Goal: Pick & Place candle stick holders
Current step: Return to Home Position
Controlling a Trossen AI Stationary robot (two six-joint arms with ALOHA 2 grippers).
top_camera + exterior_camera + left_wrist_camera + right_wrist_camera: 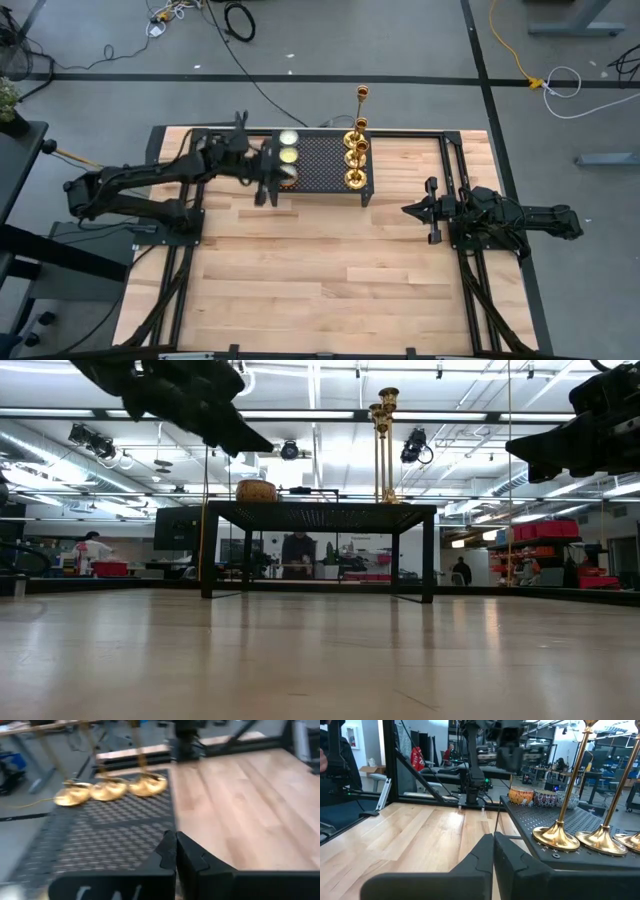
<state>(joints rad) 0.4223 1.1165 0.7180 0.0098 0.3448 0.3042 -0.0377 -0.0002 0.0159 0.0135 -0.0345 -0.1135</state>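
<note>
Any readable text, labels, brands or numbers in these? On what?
None legible.
White marks on the left pincer body, over the rack: blurred, unreadable.
Scented candles: patterned wraps, no readable text.
Anything in the room behind the table: too small to read.

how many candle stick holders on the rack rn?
3 candle stick holders, standing in one row along the right end of the black mesh rack: one at the front, one in the middle, one at the back. None appears hidden.
</note>
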